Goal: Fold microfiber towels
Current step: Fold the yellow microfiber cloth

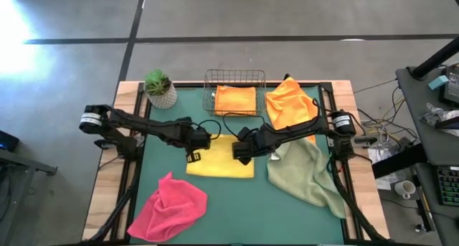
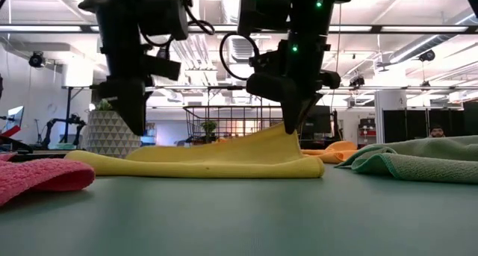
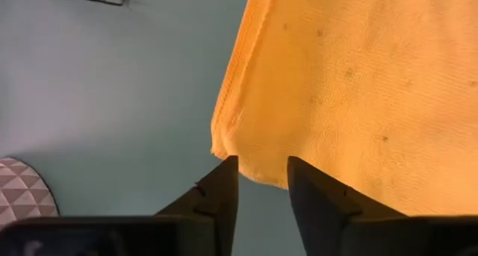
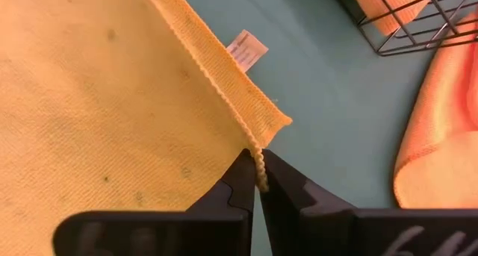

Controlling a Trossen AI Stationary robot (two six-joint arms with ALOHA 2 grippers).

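The flat yellow microfiber towel is pinched at its far corner by the right gripper, while the spread left gripper seemingly hangs free above the opposite corner.

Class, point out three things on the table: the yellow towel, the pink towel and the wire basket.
yellow towel (image 1: 220,167): high view, its flat middle.
pink towel (image 1: 171,206): high view, middle of the crumpled cloth.
wire basket (image 1: 234,73): high view, its far rim.

**Two dark arms, looped cables, green lamps**

Both arms are black and slender, each with a silver-banded joint near its shoulder. Thin black cables loop beside the wrists. Small green lights glow on the upper housings. Each gripper ends in two dark, wedge-shaped fingers
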